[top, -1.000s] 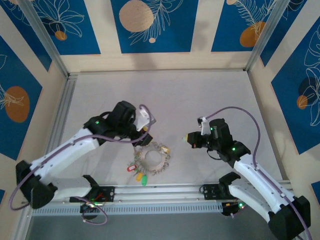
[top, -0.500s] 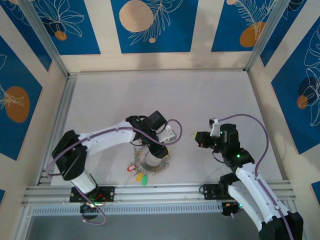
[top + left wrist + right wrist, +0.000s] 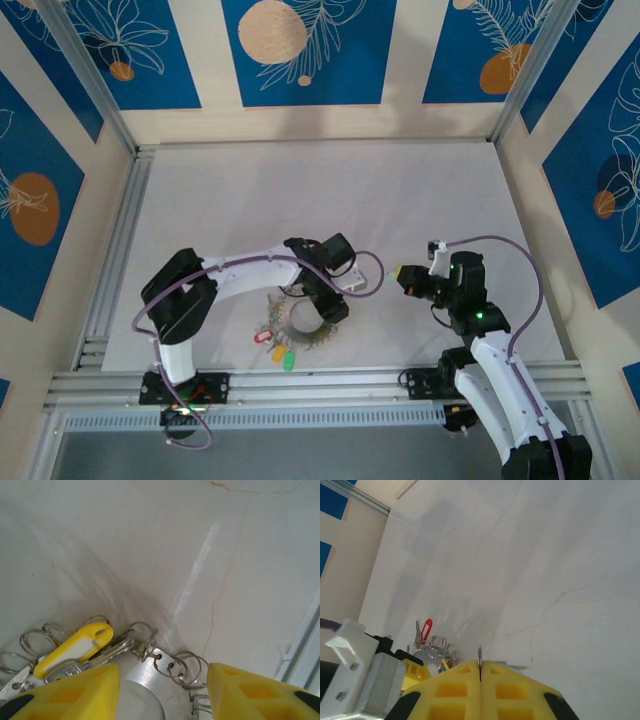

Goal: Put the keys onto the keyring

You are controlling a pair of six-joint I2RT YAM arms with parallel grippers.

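The keyring point(image 3: 296, 323) lies flat near the table's front, a grey metal plate point(image 3: 150, 672) with small wire loops along its rim. A red key point(image 3: 266, 338) and yellow and green keys point(image 3: 283, 355) fan out at its near-left side. A yellow-headed key point(image 3: 75, 647) hangs on the rim. My left gripper point(image 3: 336, 300) is open, its yellow fingers point(image 3: 75, 690) straddling the plate's right rim. To the right of the keyring, my right gripper point(image 3: 403, 274) is shut on a key's thin metal loop point(image 3: 479, 655), with a pale mint edge point(image 3: 517, 667) beside the fingertips.
Aluminium rails run along the near edge point(image 3: 320, 385) and the left side point(image 3: 120, 250). Patterned walls close off the back and both sides. Purple cables point(image 3: 490, 240) loop off both wrists. White tabletop point(image 3: 330, 200) stretches behind the keyring.
My left arm swung right and forward, bringing its gripper down over the keyring's right rim. My right gripper drifted slightly to the right, still shut.
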